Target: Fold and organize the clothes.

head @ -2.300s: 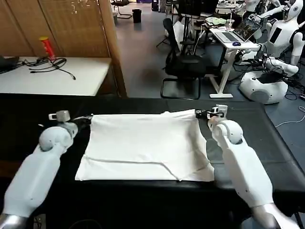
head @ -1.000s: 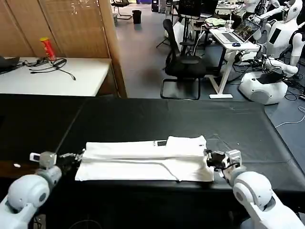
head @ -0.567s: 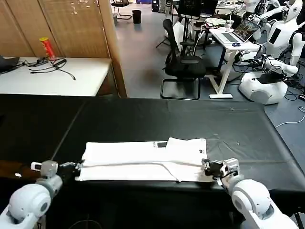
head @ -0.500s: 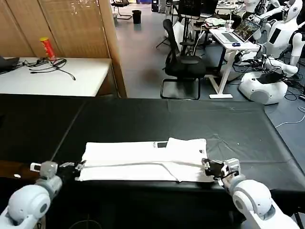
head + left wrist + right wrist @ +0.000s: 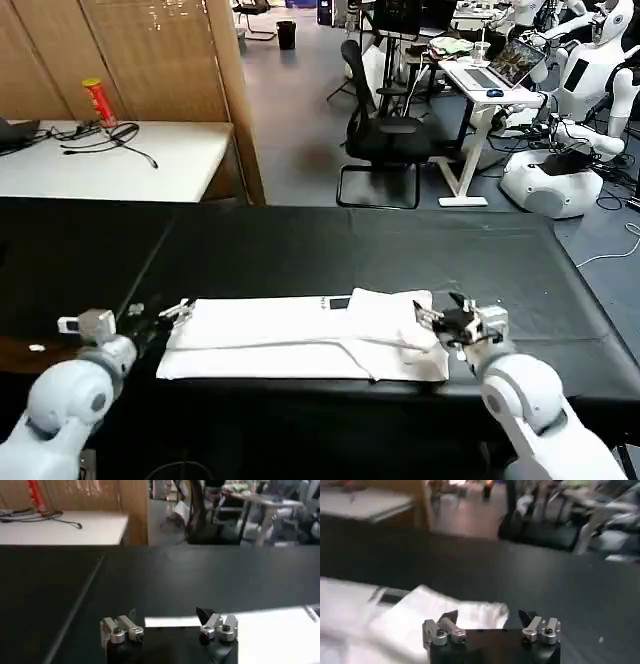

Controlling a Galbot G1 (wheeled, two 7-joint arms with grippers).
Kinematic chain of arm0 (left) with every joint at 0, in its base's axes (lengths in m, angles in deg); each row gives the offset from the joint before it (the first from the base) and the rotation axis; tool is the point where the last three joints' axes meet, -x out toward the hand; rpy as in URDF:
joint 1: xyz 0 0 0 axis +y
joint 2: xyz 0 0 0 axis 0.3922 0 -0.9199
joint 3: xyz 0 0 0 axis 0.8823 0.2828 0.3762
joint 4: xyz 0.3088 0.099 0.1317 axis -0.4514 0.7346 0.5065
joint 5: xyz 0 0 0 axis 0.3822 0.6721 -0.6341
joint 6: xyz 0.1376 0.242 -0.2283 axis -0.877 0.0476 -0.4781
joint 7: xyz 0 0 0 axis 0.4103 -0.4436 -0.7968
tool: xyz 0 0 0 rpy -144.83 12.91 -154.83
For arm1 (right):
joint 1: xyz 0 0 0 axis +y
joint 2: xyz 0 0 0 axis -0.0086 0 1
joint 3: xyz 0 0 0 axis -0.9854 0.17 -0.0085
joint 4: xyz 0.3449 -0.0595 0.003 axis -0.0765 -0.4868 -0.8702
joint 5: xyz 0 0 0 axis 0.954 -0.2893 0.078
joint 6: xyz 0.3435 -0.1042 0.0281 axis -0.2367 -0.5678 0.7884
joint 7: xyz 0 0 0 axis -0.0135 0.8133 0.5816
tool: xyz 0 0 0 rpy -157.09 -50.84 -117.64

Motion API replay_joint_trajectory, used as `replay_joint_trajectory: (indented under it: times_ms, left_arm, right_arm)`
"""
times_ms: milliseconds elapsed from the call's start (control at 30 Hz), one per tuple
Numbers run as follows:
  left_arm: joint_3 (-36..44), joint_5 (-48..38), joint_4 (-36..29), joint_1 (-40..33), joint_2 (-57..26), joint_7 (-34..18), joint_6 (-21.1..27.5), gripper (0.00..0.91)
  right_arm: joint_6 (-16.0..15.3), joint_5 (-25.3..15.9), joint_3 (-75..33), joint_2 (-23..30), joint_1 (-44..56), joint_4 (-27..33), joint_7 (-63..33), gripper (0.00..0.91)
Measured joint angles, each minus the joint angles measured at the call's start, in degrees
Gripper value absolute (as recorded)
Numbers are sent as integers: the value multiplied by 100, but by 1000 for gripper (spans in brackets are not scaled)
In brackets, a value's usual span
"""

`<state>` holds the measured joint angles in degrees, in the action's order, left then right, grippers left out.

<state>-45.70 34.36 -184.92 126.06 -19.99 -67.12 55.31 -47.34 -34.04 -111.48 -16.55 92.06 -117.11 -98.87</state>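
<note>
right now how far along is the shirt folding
One lengthwise fold looks done: the T-shirt lies as a long band near the front edge of the black table. Nothing is in hand; the left gripper and right gripper sit at its two ends with jaws open, off the cloth. Folding the band shorter and tidying remain.

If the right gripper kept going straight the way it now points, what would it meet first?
Probably the folded white cotton T-shirt. In the head view the open right gripper points toward the robot's left, over the shirt's near end on the black table covering. Its height above the cloth is unclear, so it might pass over.
</note>
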Motion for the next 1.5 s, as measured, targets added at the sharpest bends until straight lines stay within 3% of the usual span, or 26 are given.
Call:
replay_joint_trajectory:
  times_ms: [167,367,433,567,700,767,800,833,900,933,1200,1467,1500]
  left_arm:
    - [126,-41,528,-384,181,23,-8,878]
    - [205,9,890,-469,248,36,46,878]
    - [210,11,928,-453,262,60,48,722]
    - [215,18,979,-447,284,86,45,634]
    - [217,36,1013,-439,300,92,39,536]
    - [217,41,1016,-426,312,94,34,419]
    - [217,47,1017,-422,317,96,33,341]
    - [217,61,1025,-417,328,99,26,156]
    - [217,110,1050,-416,349,109,6,68]
    - [217,126,1071,-420,360,114,-6,10]
    - [303,537,1275,-580,514,279,-281,0]
    - [509,742,1653,-999,709,337,-432,0]
    - [534,777,1697,-1056,715,358,-453,117]
  right_arm:
    - [21,10,74,277,-325,546,-25,878]
    - [20,-3,72,442,-357,775,-44,878]
    - [25,-12,58,466,-341,836,-56,878]
    - [35,-19,31,530,-297,918,-90,858]
    - [75,-40,-18,603,-223,921,-90,692]
    - [126,-93,-32,641,-188,932,-82,449]
    - [167,-133,-39,664,-172,945,-73,273]
    - [196,-160,-44,685,-160,957,-71,195]
    - [250,-206,-54,730,-144,975,-68,78]
    - [285,-228,-55,753,-138,981,-66,68]
    - [643,-522,-119,960,-114,1089,-134,39]
    - [799,-557,-170,1143,-134,1133,-180,49]
    - [803,-556,-185,1143,-120,1124,-151,98]
